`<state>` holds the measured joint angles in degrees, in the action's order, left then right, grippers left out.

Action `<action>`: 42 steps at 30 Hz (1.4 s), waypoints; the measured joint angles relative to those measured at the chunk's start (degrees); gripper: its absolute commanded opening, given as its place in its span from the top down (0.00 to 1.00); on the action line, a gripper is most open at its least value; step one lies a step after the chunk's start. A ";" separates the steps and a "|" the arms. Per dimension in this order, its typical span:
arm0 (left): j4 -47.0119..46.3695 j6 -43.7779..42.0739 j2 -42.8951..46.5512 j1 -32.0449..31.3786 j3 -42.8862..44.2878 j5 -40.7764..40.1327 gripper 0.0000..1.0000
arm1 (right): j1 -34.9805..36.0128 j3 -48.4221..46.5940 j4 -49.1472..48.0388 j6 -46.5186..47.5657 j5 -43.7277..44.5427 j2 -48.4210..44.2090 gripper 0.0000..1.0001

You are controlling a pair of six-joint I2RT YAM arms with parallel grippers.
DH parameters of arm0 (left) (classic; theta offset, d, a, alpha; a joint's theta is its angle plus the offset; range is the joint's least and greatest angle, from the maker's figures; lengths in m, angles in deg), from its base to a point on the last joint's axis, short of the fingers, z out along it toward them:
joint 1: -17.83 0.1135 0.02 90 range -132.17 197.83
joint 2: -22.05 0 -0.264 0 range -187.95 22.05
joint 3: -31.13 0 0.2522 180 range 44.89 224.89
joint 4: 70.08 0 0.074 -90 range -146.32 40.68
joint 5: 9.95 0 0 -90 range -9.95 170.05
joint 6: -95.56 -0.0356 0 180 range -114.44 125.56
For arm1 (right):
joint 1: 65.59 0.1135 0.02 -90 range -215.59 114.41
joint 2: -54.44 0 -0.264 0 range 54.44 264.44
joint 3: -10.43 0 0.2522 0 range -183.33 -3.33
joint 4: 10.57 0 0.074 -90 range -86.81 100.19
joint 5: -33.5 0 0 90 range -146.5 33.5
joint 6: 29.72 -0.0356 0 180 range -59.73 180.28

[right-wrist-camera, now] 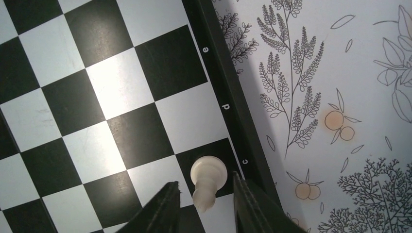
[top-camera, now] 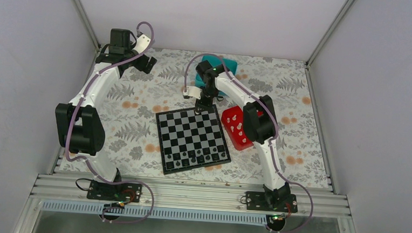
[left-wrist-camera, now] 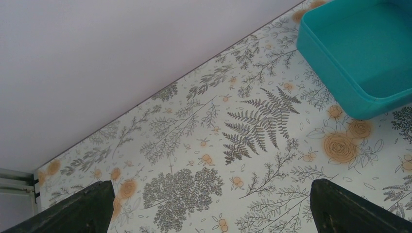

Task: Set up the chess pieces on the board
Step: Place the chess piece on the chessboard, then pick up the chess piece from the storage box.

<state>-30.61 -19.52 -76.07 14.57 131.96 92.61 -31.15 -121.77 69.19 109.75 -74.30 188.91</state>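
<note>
Three small white letters stand on the black border of the board, each turned round as the right wrist camera sees them. "c" lies just beyond the right end effector, beside its right-hand finger. "d" is farther ahead and "e" farthest.

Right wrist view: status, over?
Left end effector open. Right end effector open astride small cream plastic chess piece, upright on edge square of black-and-grey chequered board. Nothing blocking.

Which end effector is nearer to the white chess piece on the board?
Right. The right end effector straddles the white piece; the left end effector hangs over floral cloth, off the board.
</note>
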 measured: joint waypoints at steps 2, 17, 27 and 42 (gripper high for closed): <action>0.00 0.00 0.00 0.00 0.00 0.00 0.00 | 0.00 0.00 -0.22 -0.11 0.26 0.00 0.58; 0.04 0.00 0.00 0.00 0.00 0.22 0.00 | -4.68 6.21 3.58 0.63 -1.64 -14.84 0.47; 0.17 -0.20 0.00 0.00 0.37 1.81 0.00 | -29.49 24.98 0.72 2.84 -0.55 -32.48 0.49; 0.13 0.02 -2.38 0.00 2.84 3.63 0.00 | -27.87 40.61 -7.74 1.62 -0.70 -36.83 0.50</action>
<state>-30.48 -19.50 -78.45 14.57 134.80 96.24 -59.02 -81.16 61.45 111.37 -75.00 152.08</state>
